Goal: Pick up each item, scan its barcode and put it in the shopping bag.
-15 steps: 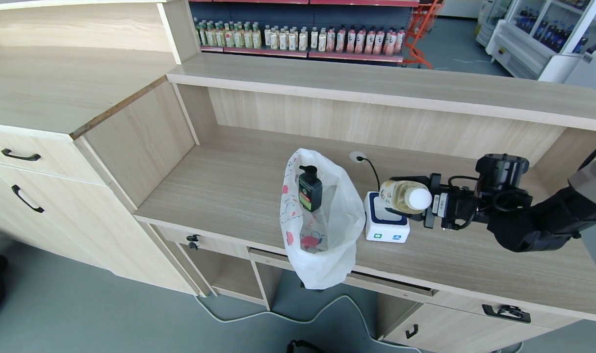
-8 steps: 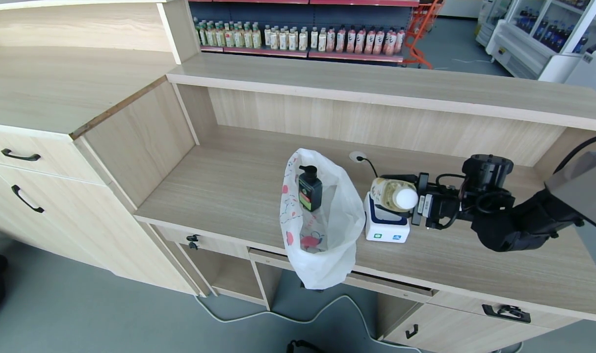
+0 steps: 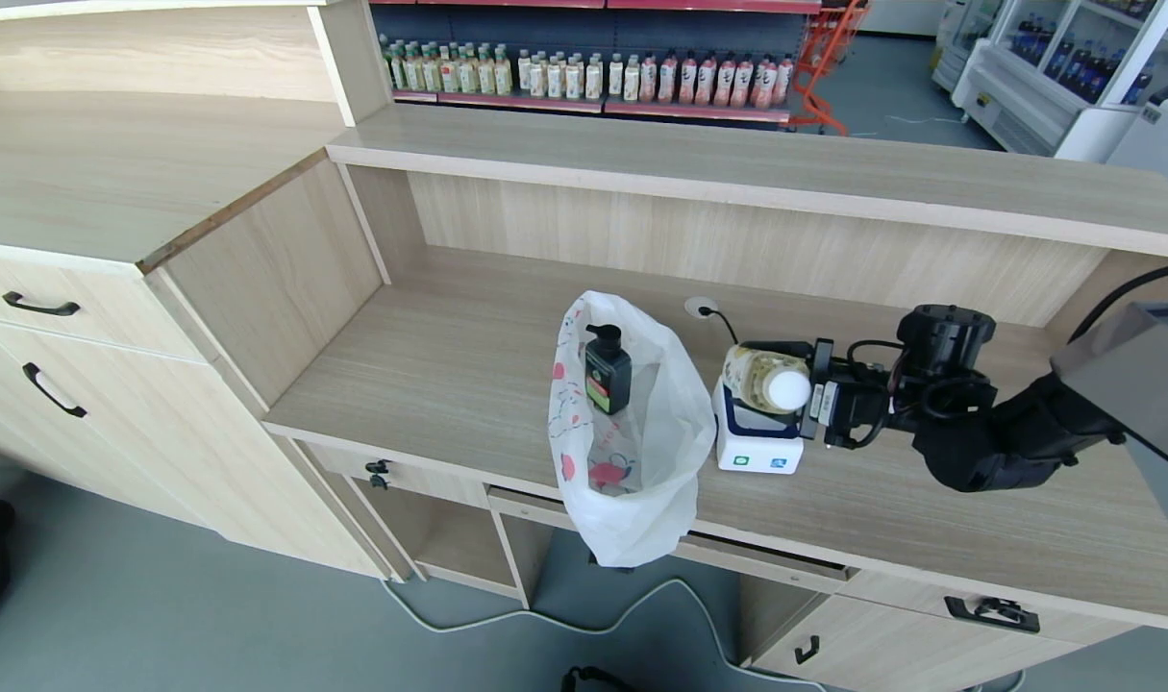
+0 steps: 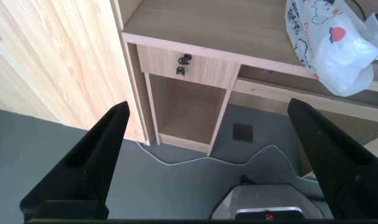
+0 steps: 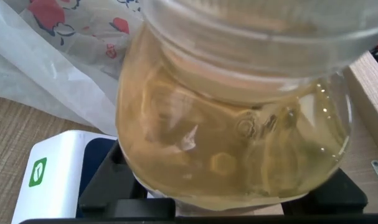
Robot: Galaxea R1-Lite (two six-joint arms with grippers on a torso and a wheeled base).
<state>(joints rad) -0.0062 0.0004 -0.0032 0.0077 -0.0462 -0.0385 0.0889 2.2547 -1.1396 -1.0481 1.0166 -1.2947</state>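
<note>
The right pincer [image 3: 749, 380] is clamped on a bottle [image 3: 762, 373] of pale amber drink, holding it roughly upright over the scanner [image 3: 757, 450], white cap up. The scanner, a white box with a dark blue face, stands on the wooden tabletop [image 3: 449, 375] just beside the bag [image 3: 632, 471]. A black cable [image 3: 733, 336] runs from it to a round port at the back of the tabletop.

In the right wrist view the bottle [image 5: 238, 137] hangs close above the scanner [image 5: 48, 177] - whether the two touch cannot be told - with the bag [image 5: 64, 62] next to it.

The white bag, printed with red and blue figures, stands open at the front edge of the tabletop and sags over it. A dark pump bottle [image 3: 607, 370] stands upright inside.

The left pincer [image 4: 208, 109] is held well above tabletop height in front of the cabinet with its fingers wide apart and nothing between them - grey floor below, a small drawer [image 4: 185, 62] and the bag [image 4: 329, 43] beyond.
</note>
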